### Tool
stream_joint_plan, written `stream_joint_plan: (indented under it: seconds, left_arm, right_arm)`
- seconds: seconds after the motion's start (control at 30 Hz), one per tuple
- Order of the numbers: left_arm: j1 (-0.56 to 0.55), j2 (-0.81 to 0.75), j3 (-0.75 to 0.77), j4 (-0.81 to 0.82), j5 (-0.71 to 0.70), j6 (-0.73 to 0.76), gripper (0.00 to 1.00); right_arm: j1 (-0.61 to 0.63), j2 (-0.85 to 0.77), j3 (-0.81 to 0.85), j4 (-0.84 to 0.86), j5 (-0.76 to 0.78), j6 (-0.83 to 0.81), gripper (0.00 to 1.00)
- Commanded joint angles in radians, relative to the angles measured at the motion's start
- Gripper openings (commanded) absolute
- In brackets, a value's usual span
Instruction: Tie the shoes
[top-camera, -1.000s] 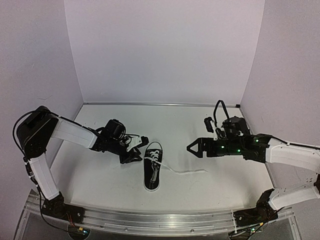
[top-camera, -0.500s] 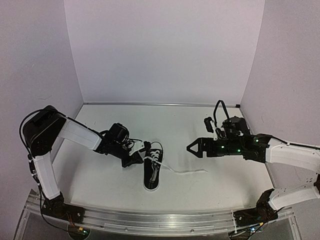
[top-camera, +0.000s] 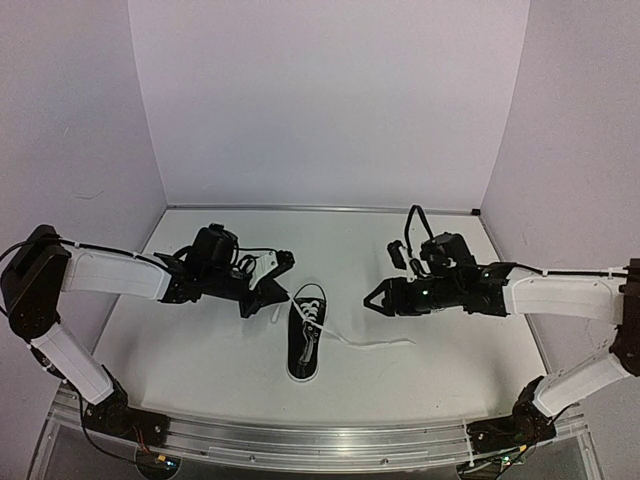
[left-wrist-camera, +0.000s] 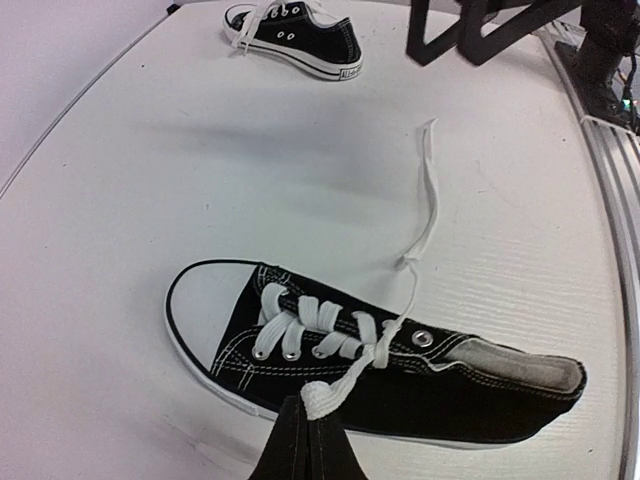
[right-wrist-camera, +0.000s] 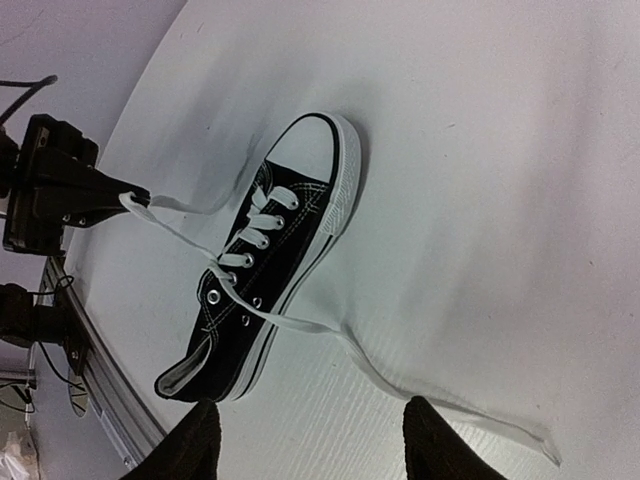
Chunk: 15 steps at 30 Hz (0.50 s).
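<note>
**A:** Left wrist view, what did it show you?

**B:** The left gripper (left-wrist-camera: 306, 428) was closed completely, and it pinched a small fold of one white lace (left-wrist-camera: 325, 398) of the black canvas sneaker with the white rubber toe cap (left-wrist-camera: 440, 388). This lace ran rather tight from the top eyelets to the gripper.

**A:** And where was the sneaker?

**B:** It lay flat on the white table (top-camera: 200, 360). The left gripper was just at its left side and the right gripper (top-camera: 372, 300) near its right side. A second black sneaker (left-wrist-camera: 300, 35) lay well beyond it, and nothing touched that one.

**A:** Did the right gripper hold something?

**B:** No. Its jaws stood partly apart with nothing between them. The other lace (right-wrist-camera: 300, 325) lay loose on the table, to the right of the sneaker.

**A:** What could go wrong from there?

**B:** I judged three things. The pinch was on a little fold only, so a hard pull could make the lace slip out. The sneaker looked light, so the same pull could drag or tip it. And if the lace slid through the eyelets, the loose end would become shorter, and the right gripper could close on bare table.
</note>
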Motion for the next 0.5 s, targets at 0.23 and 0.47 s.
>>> stream_joint_plan:
  seconds: [0.23, 0.47]
  left_arm:
    - [-0.061, -0.031, -0.038, 0.126, 0.052, -0.115, 0.00]
    - [-0.062, -0.047, -0.039, 0.107, 0.022, -0.113, 0.00]
  right_arm:
    - [0.131, 0.280, 0.194, 0.239, -0.074, 0.019, 0.45]
    - [0.166, 0.411, 0.282, 0.304, -0.095, -0.016, 0.43]
